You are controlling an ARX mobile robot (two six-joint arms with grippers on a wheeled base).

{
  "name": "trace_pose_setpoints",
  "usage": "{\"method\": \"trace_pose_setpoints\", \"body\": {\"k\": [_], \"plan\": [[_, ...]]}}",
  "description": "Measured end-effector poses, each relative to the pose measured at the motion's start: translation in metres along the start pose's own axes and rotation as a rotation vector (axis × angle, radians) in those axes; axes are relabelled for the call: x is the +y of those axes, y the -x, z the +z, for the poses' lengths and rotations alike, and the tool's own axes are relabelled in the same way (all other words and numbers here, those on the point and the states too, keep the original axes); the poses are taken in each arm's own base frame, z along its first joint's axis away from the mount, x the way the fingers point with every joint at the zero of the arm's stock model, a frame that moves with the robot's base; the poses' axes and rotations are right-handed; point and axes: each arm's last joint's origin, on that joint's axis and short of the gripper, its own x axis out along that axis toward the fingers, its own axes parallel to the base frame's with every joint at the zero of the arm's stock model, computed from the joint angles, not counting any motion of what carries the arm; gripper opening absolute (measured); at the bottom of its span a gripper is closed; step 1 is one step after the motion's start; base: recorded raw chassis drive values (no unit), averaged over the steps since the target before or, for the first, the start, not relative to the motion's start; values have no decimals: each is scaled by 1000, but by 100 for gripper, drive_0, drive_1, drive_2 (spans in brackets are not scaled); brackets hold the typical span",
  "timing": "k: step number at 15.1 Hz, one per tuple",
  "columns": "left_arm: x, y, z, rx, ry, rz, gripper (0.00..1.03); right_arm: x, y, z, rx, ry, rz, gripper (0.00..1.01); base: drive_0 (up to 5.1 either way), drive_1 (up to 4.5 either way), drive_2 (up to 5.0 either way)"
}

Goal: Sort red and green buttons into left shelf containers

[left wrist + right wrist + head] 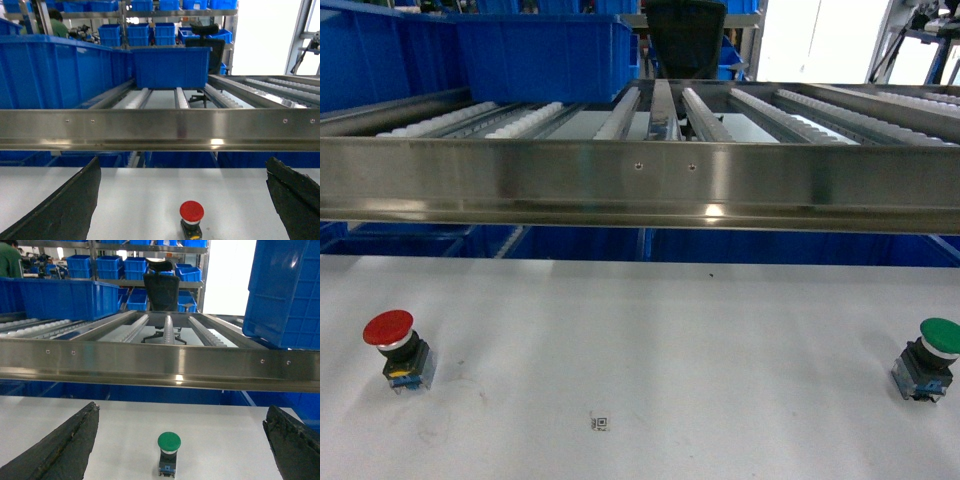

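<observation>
Left claw [182, 200] stands wide open, its two black fingers [65, 207] at the lower corners of the wrist frame; the red button [191, 216] sits upright on the white table [145, 200] between them at bottom centre, untouched. Right claw [182, 440] is likewise spread open; the green button [169, 452] stands between its fingers at bottom centre. Above, a steel rail [640, 180] crosses mid-frame; two large blue bins [470, 55] sit on the roller shelf at upper left.

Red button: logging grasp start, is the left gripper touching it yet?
Apart. Left wrist view shows red button standing free between the open fingers.
</observation>
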Motion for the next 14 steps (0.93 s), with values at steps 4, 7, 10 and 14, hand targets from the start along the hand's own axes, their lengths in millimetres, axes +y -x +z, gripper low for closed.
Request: {"method": "trace_pose_setpoints", "body": {"k": [4,7,10,14], "plan": [[-11,-32,9,77,19,-89,98,-6,-36,14,72,19,14,98,0,0,0],[-18,-71,19,224,11,-93,98,-5,-74,17,216,22,104,98,0,0,0],[-23,-121,40,250,44,-129,98,-5,-130,25,407,-71,214,98,0,0,0],[-33,-180,26,417,47,-104,98,-1,-196,5,614,-120,260,98,0,0,0]]}}
